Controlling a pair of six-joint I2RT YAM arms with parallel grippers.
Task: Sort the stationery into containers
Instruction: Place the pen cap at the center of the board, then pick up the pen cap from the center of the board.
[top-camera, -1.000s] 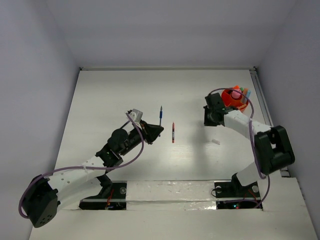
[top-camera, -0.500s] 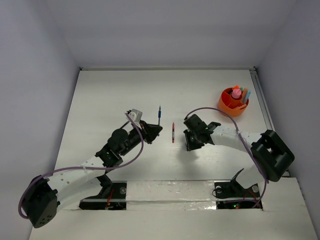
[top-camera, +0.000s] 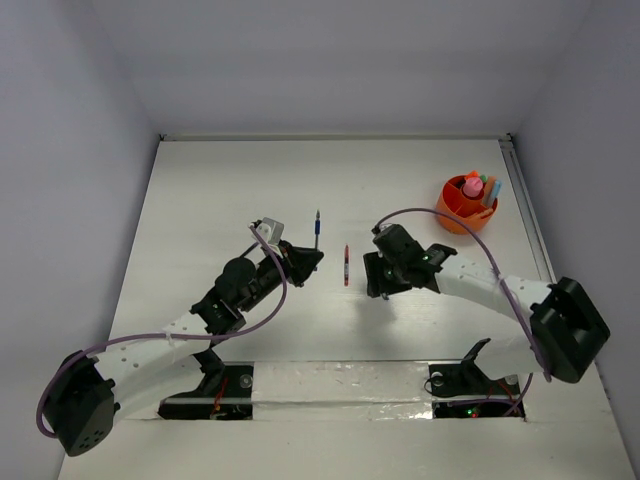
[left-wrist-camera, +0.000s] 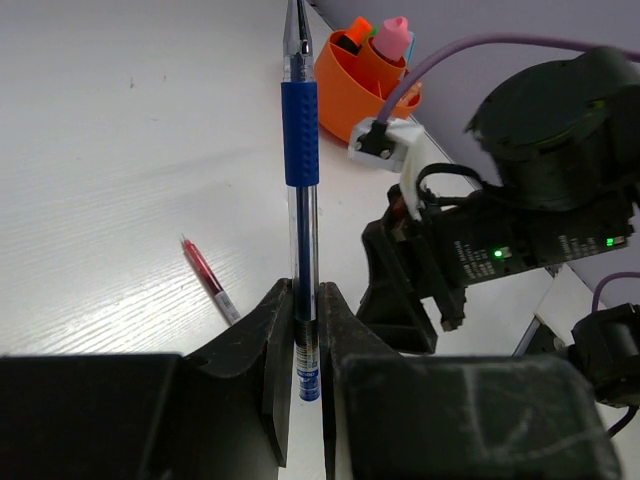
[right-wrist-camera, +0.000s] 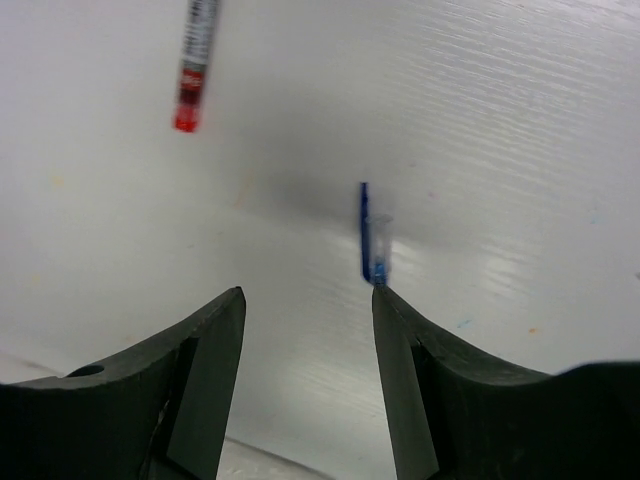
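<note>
Stationery (top-camera: 470, 187) stands in the orange holder (top-camera: 466, 210) at the far right of the table (top-camera: 220, 190): a pink-topped piece, an orange one and a light blue one poke up above its rim. The table is white with a faint wood grain, boxed in by plain pale walls (top-camera: 330, 70). A metal rail (top-camera: 522, 190) runs along its right edge and a strip of white tape (top-camera: 340, 378) covers the near edge by the arm bases.

The left gripper (top-camera: 305, 262) is clamped on a blue pen (left-wrist-camera: 301, 200), held by its lower end with the tip pointing away. The pen carries a small label (left-wrist-camera: 305, 375) between the fingers, too blurred to read. A red pen (top-camera: 346, 265) lies flat mid-table, just between the two grippers and touching neither. The right gripper (right-wrist-camera: 308, 300) hangs over the table beside it, jaws apart with nothing between them. A small blue cap (right-wrist-camera: 372, 240) lies just past one fingertip; I cannot tell if they touch. A green light (left-wrist-camera: 497, 253) glows on the right arm.

Bare table stretches to the far and left edges.
</note>
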